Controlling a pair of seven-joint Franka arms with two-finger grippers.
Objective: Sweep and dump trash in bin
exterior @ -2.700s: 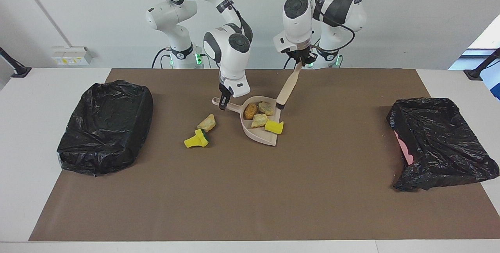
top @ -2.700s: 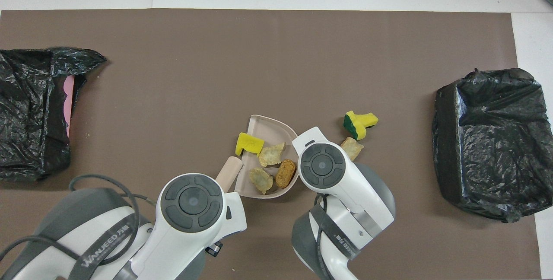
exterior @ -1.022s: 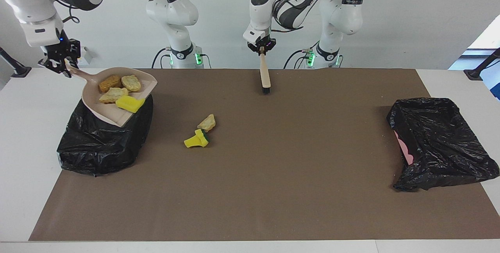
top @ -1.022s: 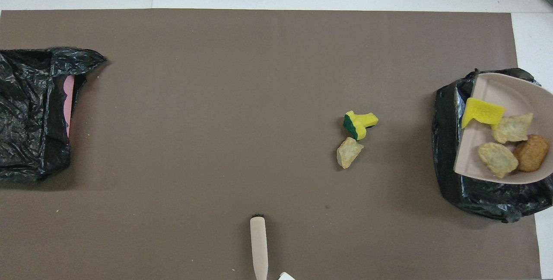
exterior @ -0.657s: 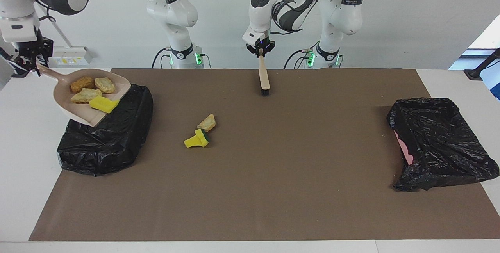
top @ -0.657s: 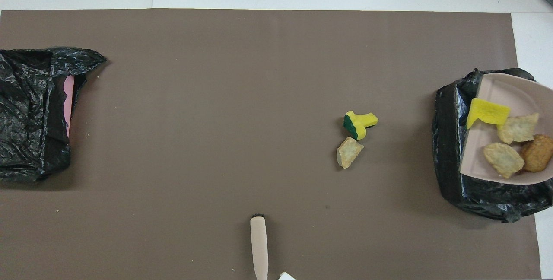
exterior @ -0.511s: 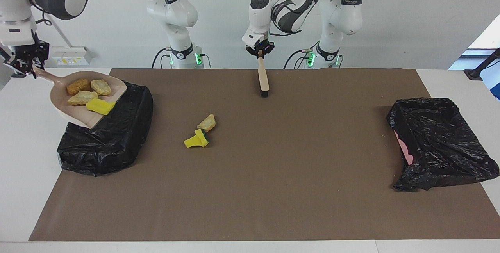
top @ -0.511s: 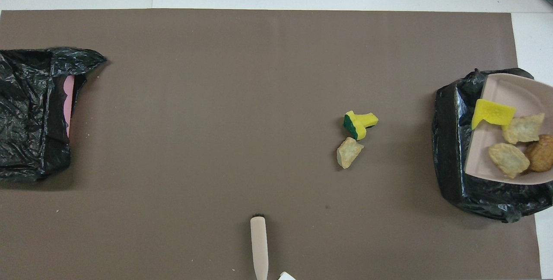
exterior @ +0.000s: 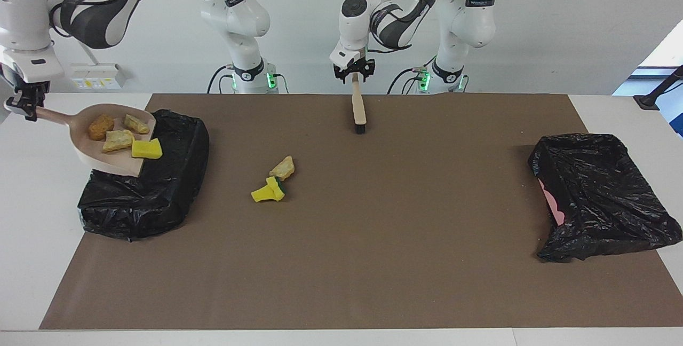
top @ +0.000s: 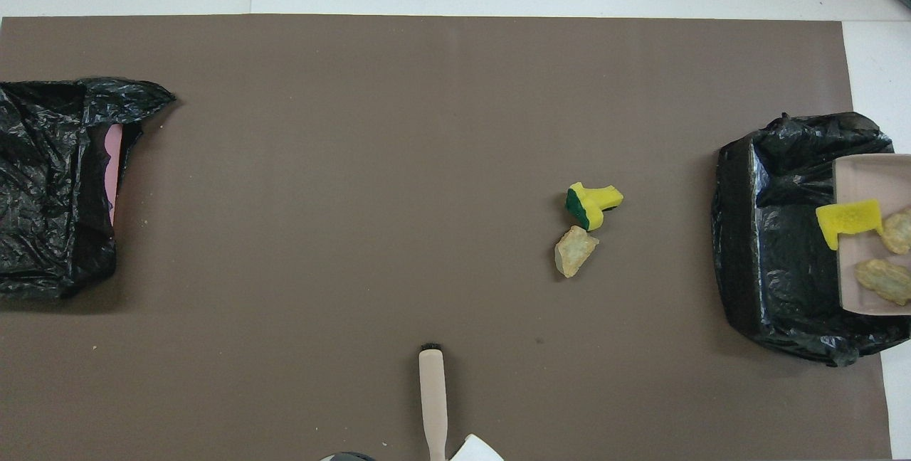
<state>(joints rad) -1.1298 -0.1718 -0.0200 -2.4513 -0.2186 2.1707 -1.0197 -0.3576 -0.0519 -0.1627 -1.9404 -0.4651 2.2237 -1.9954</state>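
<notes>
- Currently, the right hand (exterior: pixel 24 108) is clamped on the handle of the dustpan (exterior: pixel 85 155), upper left of the facing frame, held tilted over the black-bagged bin (exterior: pixel 160 191).
- Four trash scraps (exterior: pixel 118 140) lie in the pan, the yellow sponge (exterior: pixel 147 148) at its lip.
- Two loose scraps are on the worktop (exterior: pixel 32 228), left of frame centre: a green-backed sponge (exterior: pixel 269 190) touching a beige chunk (exterior: pixel 283 168).
- The left hand (exterior: pixel 352 72), top centre, has its fingers apart around the top of the brush (exterior: pixel 358 113); the bristles are on the mat.
</notes>
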